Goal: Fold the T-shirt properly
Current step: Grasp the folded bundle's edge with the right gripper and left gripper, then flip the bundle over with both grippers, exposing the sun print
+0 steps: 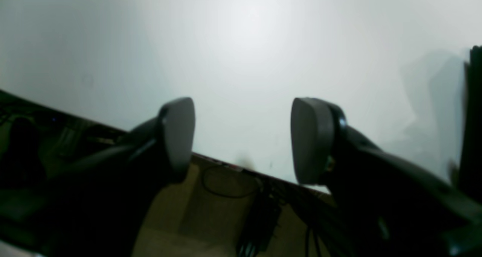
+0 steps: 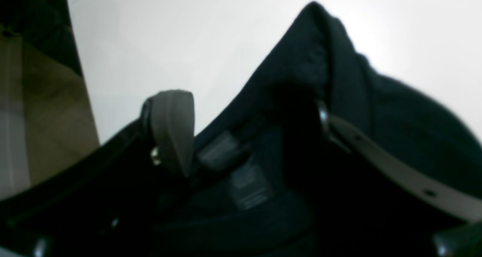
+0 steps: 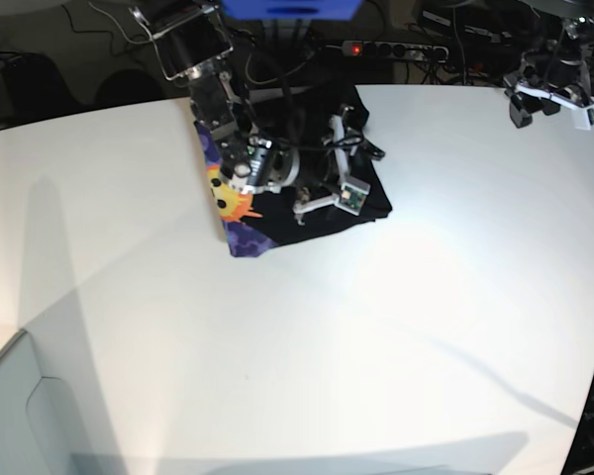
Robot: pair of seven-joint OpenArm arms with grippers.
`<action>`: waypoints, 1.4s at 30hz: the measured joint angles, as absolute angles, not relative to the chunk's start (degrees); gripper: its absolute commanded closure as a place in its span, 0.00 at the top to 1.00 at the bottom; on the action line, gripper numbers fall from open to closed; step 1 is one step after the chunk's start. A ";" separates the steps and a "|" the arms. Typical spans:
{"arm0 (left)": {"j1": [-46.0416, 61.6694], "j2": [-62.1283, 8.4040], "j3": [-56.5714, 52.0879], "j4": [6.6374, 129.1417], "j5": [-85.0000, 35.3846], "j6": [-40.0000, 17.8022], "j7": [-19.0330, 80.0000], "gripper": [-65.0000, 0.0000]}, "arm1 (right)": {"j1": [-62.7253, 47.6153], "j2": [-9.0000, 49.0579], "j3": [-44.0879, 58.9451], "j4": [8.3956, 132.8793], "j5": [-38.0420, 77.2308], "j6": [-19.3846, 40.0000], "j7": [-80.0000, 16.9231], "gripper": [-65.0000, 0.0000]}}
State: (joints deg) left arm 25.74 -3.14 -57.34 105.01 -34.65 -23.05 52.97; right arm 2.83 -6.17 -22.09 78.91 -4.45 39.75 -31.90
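A robotics lab: two arms [image 3: 213,84] worked over a broad white surface [image 3: 307,336], ringed at its far edge by a power strip [image 3: 381,48] with a lit red switch and tangled cables [image 3: 109,30]. More cables [image 1: 226,189] and a black adapter [image 1: 260,223] lay on the tan floor [image 1: 177,219] below.

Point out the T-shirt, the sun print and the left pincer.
T-shirt [image 3: 361,188]: base view, on the plain black cloth at its right side.
sun print [image 3: 228,201]: base view, on the orange-yellow sun at the shirt's left edge.
left pincer [image 1: 243,140]: left wrist view, midway between the open fingertips.
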 measured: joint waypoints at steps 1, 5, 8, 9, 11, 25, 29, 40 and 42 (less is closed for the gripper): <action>25.78 -3.14 -57.34 105.01 -34.72 -23.03 52.95 0.60 | 2.98 -6.17 -22.06 79.09 -4.45 39.72 -31.88 0.59; 25.87 -3.01 -57.19 105.01 -35.38 -23.05 52.95 0.60 | 2.22 -5.85 -22.09 82.21 -4.73 39.77 -32.16 0.59; 26.06 -3.01 -57.12 105.01 -41.52 -23.05 52.99 0.60 | -0.45 -4.40 -22.04 89.17 -4.25 39.70 -31.66 0.59; 26.57 -3.01 -57.01 105.01 -43.90 -23.05 52.90 0.60 | -1.45 -3.73 -22.04 91.29 -4.21 39.68 -31.40 0.59; 27.05 -2.98 -56.88 105.01 -48.01 -23.05 53.15 0.60 | -3.42 -2.46 -22.02 94.80 -4.54 39.68 -31.75 0.62; 26.65 -2.02 -32.95 104.99 -50.70 -22.98 52.38 0.71 | -12.99 7.49 -11.25 112.07 -4.21 39.77 -32.08 0.77; 25.36 0.36 -28.77 104.18 -50.46 -22.96 52.47 0.71 | -16.34 8.54 -5.72 112.18 -4.43 39.77 -32.45 0.77; 22.39 1.41 -22.83 96.73 -50.13 -22.33 52.40 0.71 | -20.01 8.38 -1.93 112.20 -4.29 39.75 -31.90 0.77; 22.55 1.30 -23.03 96.66 -50.02 -22.33 52.31 0.71 | -20.21 8.36 -1.93 112.20 -4.29 39.77 -31.92 0.77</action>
